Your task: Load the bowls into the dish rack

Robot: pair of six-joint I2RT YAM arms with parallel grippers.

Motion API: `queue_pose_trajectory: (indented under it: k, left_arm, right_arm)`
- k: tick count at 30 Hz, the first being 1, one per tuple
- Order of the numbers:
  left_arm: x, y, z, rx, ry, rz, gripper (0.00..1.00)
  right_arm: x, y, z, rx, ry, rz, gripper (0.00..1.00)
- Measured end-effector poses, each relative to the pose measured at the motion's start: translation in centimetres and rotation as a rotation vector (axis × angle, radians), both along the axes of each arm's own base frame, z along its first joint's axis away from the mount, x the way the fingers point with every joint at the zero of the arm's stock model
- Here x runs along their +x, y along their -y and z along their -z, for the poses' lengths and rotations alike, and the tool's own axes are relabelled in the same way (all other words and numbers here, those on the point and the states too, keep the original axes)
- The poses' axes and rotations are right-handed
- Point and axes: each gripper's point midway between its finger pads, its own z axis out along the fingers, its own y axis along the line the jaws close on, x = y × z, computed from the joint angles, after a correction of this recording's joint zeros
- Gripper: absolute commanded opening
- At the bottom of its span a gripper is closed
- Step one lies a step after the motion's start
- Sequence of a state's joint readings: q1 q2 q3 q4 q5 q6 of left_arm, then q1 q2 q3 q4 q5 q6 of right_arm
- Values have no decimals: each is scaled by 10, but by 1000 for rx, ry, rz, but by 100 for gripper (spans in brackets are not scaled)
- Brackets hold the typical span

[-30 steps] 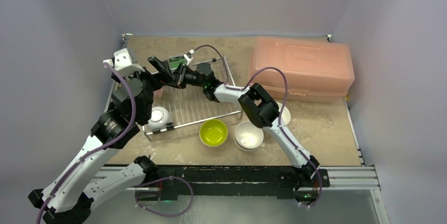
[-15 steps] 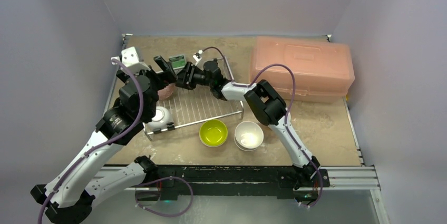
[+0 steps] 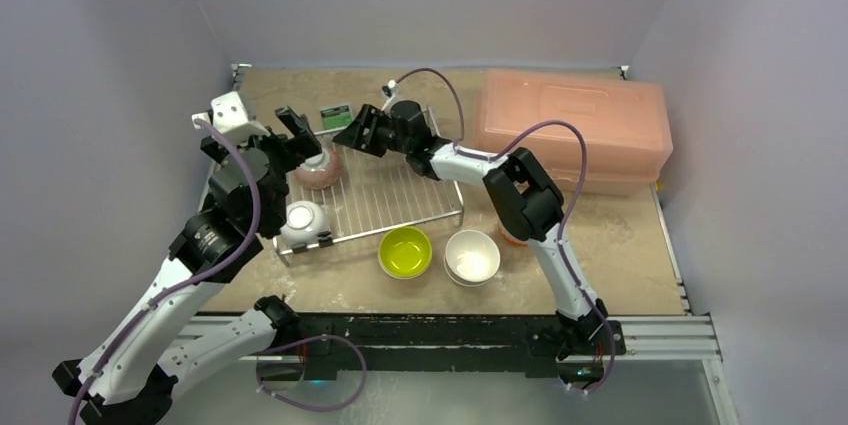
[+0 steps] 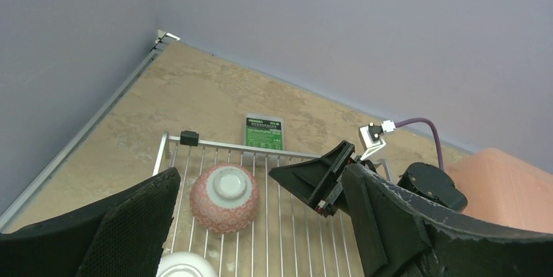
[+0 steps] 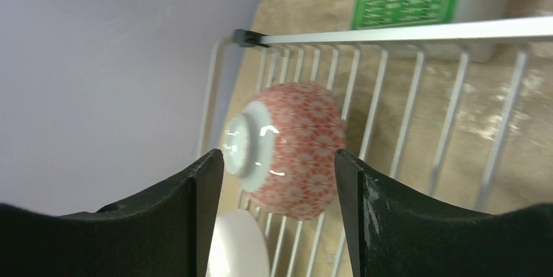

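Nearest the arm bases, two bowls stand upright on the table (image 3: 620, 245), outside the rack: a lime-green bowl (image 3: 405, 251) and, just to its right, a white bowl (image 3: 472, 256). An orange edge of a further bowl (image 3: 508, 237) shows under the right arm; the rest is hidden.

Just behind them lies the dish rack (image 3: 390, 200), flat on the table. Two bowls are loaded, both foot up. An upturned white bowl (image 3: 303, 222) sits in the near left corner. A red-patterned bowl (image 3: 318, 167) sits in the far left part, resting on the wires.

The left gripper (image 3: 297, 138) hangs above the rack's far left end, well above the red-patterned bowl. Its jaws are spread wide and hold nothing.

The right gripper (image 3: 358, 131) is above the far edge of the rack, right of that bowl and clear of it. Its jaws are apart and empty (its wrist view frames the bowl between the fingers, with no contact seen).

Beyond the rack a green card (image 3: 336, 116) lies on the table. A pink box (image 3: 570, 130) stands at the far right.
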State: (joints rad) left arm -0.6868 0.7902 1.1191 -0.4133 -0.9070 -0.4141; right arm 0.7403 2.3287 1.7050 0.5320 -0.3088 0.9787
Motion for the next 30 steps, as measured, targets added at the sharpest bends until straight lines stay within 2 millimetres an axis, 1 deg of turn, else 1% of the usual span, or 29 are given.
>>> queue_pose_trajectory:
  k: [2,4,7,10,13,16,21,22,26,30]
  left_arm:
    - [-1,-2,-3,2,5,-5,95]
    - [-2,-3,-3,2,7,-8,95]
    - [-2,-4,-4,2,7,-9,95]
    - [-2,-4,-3,4,6,-9,95]
    - [-2,-3,-2,7,1,-9,95]
    - [-2,-3,-1,12,-5,-9,95]
    - [-3,-4,1,17,-10,-10,95]
    - [-3,-5,0,16,-8,-11,95]
    - [-5,-6,-1,12,-3,-15,95]
    - [-6,-9,-3,8,2,-22,95]
  right_arm:
    - [3,4,10,-43,-6,21,63]
    - [3,6,17,-74,-8,26,68]
    - [4,5,19,-93,8,20,71]
    - [6,-2,15,-97,41,7,72]
    - [6,-14,11,-98,84,-13,72]
    - [1,-28,15,-117,127,-34,72]
    - [-2,-44,35,-179,197,-48,71]
    - [-2,-46,37,-178,202,-52,71]
    - [-3,-55,33,-182,231,-67,69]
    - [-6,-59,34,-191,212,-86,67]
